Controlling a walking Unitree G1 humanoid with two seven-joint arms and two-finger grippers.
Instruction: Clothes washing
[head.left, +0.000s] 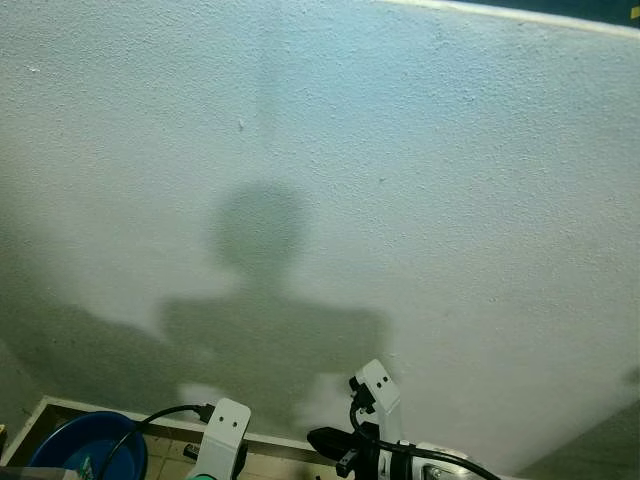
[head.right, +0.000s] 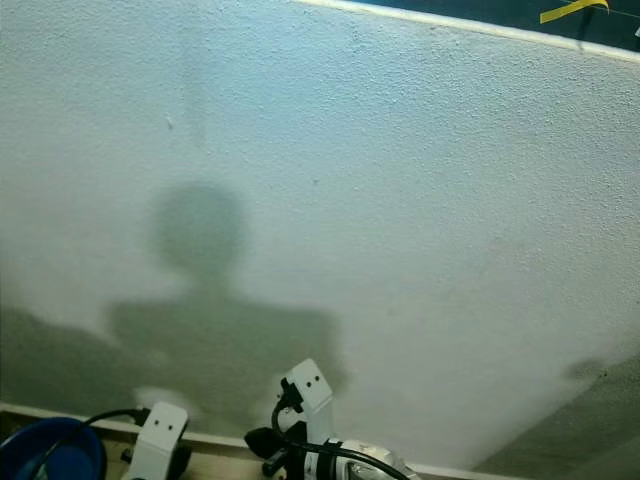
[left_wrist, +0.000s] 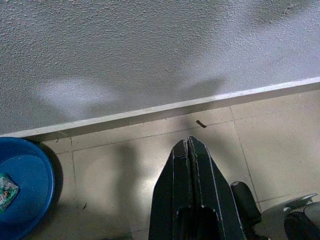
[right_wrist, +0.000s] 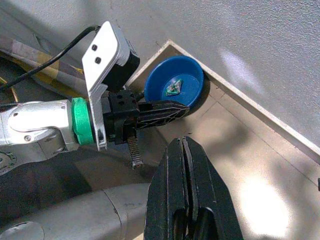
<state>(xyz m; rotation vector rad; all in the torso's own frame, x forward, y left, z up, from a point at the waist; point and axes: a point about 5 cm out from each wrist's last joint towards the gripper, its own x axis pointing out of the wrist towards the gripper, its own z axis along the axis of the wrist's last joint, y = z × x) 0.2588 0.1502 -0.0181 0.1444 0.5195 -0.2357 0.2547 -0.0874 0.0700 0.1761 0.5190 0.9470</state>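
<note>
A blue basin (head.left: 75, 440) stands on the tiled floor against the white wall, low on my left. A small green-and-white packet (right_wrist: 173, 88) lies inside it. My left gripper (left_wrist: 188, 141) is shut with nothing in it and hangs above the beige tiles to the right of the basin (left_wrist: 22, 185). In the right wrist view the left gripper (right_wrist: 186, 109) points towards the basin (right_wrist: 175, 87). My right gripper (right_wrist: 182, 142) is also shut and holds nothing, low beside the left arm. No clothes are in sight.
A rough white wall (head.left: 400, 180) stands close in front with my shadow on it. A white skirting strip (left_wrist: 165, 107) runs along its foot. Patterned fabric (right_wrist: 30, 55) lies behind the left arm. A dark corner shows at the lower right (head.right: 590, 430).
</note>
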